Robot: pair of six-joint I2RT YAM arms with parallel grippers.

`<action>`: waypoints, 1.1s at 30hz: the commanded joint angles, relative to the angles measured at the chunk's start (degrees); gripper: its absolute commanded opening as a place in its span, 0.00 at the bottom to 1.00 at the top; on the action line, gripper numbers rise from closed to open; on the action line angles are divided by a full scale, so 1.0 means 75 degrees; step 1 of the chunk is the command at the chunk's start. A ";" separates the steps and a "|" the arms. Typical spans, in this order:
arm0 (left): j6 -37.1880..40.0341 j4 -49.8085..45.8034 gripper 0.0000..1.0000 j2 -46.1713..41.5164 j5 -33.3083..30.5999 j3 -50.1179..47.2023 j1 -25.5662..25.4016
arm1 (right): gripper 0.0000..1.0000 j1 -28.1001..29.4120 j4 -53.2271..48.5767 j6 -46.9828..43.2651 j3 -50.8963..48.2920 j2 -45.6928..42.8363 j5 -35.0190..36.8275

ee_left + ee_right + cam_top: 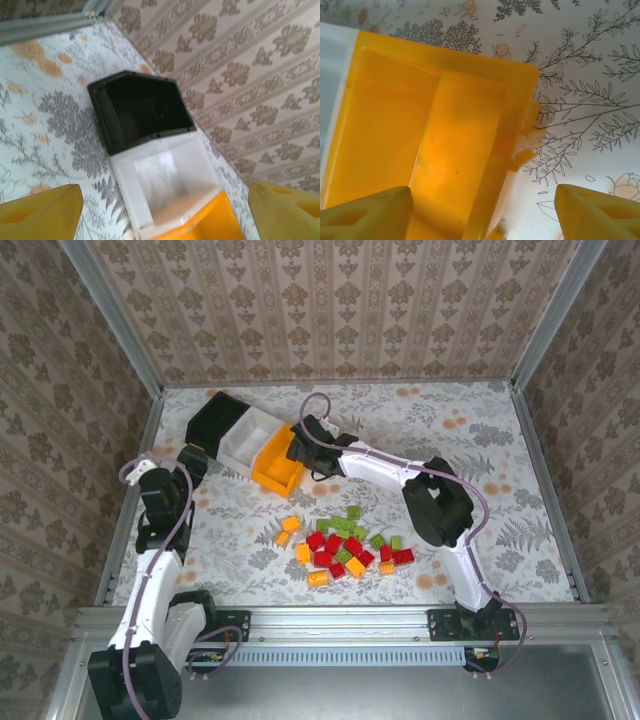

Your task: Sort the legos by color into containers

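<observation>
Now right claw [481, 200] — fingers wide — over orange bin [390, 125] (legos [345, 545] nearby).

No text, label, brand, number or sign could be read anywhere; the black bin [212, 420], white bin [245, 442], orange bin [277, 466] and legos [345, 545] looked unmarked

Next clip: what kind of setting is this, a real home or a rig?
Probably a staged lab workcell, not a home: wallpaper panels held in aluminium frame posts, a floral-print tabletop, and the left arm and right arm bolted to a metal rail.
</observation>
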 commanded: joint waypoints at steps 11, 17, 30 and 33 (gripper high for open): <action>0.0613 -0.0711 0.86 0.0346 -0.0145 0.0645 -0.1020 | 0.23 -0.0476 -0.1802 -0.0463 0.0416 0.0287 -0.0082; 0.0845 -0.0959 0.87 0.0434 -0.0404 0.0878 -0.1546 | 0.00 -0.1134 -0.2100 -0.1793 -0.0033 -0.0443 -0.0120; 0.1247 -0.1798 0.86 0.1018 -0.0159 0.1466 -0.2600 | 0.00 -0.3070 -0.2391 -0.4916 -0.1518 -0.1875 -0.1741; 0.1270 -0.1859 0.87 0.1074 -0.0138 0.1464 -0.2712 | 0.00 -0.3241 -0.2331 -0.5296 -0.1752 -0.2001 -0.2002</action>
